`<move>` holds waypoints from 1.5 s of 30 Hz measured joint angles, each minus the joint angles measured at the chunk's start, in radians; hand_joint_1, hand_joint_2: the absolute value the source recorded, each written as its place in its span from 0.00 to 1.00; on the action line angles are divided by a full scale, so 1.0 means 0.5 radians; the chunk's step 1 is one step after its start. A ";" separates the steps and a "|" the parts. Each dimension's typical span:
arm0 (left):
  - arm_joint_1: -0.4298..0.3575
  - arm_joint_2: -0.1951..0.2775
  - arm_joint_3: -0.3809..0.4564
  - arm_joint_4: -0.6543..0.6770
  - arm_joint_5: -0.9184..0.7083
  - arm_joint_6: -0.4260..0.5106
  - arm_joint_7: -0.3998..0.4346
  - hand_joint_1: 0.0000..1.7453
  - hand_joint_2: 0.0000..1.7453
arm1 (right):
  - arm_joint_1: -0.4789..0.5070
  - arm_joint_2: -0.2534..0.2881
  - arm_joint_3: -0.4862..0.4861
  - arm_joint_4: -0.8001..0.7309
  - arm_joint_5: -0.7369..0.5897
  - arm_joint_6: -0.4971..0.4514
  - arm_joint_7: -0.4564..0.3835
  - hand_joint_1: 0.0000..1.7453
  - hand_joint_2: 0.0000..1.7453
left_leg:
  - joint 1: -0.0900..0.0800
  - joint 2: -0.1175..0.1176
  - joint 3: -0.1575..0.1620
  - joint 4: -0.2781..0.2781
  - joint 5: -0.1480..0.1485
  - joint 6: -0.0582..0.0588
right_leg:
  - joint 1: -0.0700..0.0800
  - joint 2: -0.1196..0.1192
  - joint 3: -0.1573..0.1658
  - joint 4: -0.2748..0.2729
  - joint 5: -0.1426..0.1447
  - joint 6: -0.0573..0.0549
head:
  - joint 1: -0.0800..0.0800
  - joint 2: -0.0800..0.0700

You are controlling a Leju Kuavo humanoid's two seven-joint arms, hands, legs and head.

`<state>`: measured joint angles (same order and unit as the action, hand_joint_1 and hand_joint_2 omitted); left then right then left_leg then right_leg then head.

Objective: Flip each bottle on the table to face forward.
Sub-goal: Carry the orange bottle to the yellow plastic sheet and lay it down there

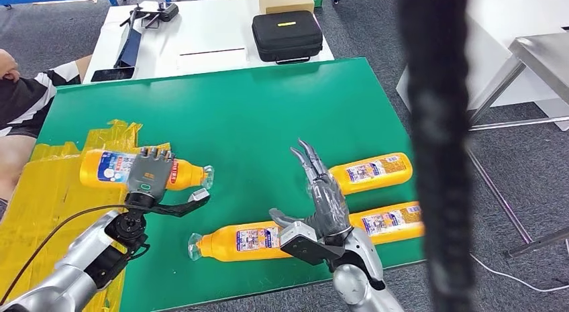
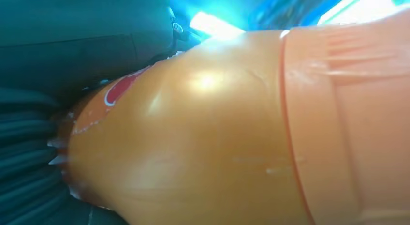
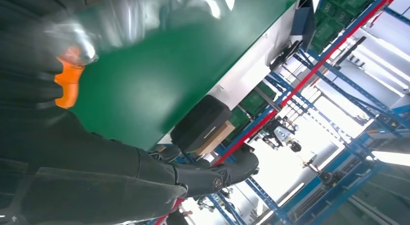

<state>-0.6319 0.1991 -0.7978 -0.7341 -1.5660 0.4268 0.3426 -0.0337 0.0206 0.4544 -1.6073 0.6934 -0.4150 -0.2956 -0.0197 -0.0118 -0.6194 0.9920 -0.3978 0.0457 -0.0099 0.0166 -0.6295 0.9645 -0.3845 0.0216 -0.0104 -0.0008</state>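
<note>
Left hand [image 1: 149, 172] wraps the label band of an orange bottle [image 1: 104, 168] held in the air left of three others [image 1: 243, 241] — smooth, rigid, probably slippery; grip mid-body. Right hand [image 1: 321, 191] open, fingers spread, holding nothing.

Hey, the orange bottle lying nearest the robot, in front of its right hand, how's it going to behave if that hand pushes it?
The orange bottle lies on its side and looks rounded, so a nudge would probably roll it across the smooth green table. Its glossy plastic and label may be slippery. The open right hand would likely need a firm wrap.
</note>
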 joint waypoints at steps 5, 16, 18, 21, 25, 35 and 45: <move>-0.002 -0.034 0.203 0.222 0.000 -0.040 0.013 1.00 1.00 | 0.038 -0.003 -0.040 -0.029 0.030 0.014 0.008 0.00 1.00 | 0.000 0.000 0.000 0.000 0.000 0.000 | 0.000 0.000 0.000 0.000 0.000 0.000 | 0.000 0.000; -0.039 -0.115 0.661 0.443 -0.001 -0.070 0.257 0.03 1.00 | 0.044 0.009 -0.083 -0.046 0.085 0.042 0.066 0.00 1.00 | 0.000 -0.001 0.000 0.000 0.000 0.000 | 0.000 0.000 0.000 0.000 0.000 0.000 | 0.000 0.000; -0.041 -0.121 0.732 0.462 -0.001 -0.035 0.261 0.01 1.00 | 0.043 0.013 -0.087 -0.046 0.085 0.043 0.071 0.00 1.00 | 0.000 -0.001 0.000 0.000 0.000 0.000 | 0.000 0.000 0.000 0.000 0.000 0.000 | 0.000 0.000; -0.043 -0.130 0.808 0.480 -0.001 0.006 0.261 0.00 1.00 | 0.042 0.018 -0.087 -0.046 0.086 0.046 0.073 0.00 1.00 | 0.000 0.000 0.000 0.000 0.000 0.000 | 0.000 0.000 0.000 0.000 0.000 0.000 | 0.000 0.000; -0.045 -0.144 0.865 0.499 -0.001 0.030 0.255 0.00 1.00 | 0.040 0.022 -0.088 -0.045 0.096 0.062 0.079 0.00 1.00 | 0.000 -0.001 0.000 0.000 0.000 0.000 | 0.000 0.000 0.000 0.000 0.000 0.000 | 0.000 0.000; -0.045 -0.188 0.978 0.524 -0.002 0.071 0.234 0.00 1.00 | 0.015 0.023 -0.087 -0.024 0.163 0.121 0.131 0.00 1.00 | 0.000 -0.001 0.000 0.000 0.000 0.000 | 0.000 0.000 0.001 0.000 0.000 0.000 | 0.000 0.000; -0.013 -0.309 1.339 0.506 0.627 0.170 -0.722 0.00 1.00 | -0.033 0.003 -0.083 0.025 0.180 0.507 0.195 0.00 1.00 | 0.000 -0.004 0.000 0.000 0.001 0.000 | 0.000 -0.001 0.001 0.000 0.000 0.000 | 0.000 0.000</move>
<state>-0.6385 0.0445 -0.1284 -0.4810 -1.2524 0.5117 -0.0185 -0.0503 0.0219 0.4127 -1.5947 0.7833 -0.1615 -0.1983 -0.0197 -0.0136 -0.6196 0.9920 -0.3975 0.0459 -0.0100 0.0162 -0.6291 0.9645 -0.3844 0.0216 -0.0105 -0.0008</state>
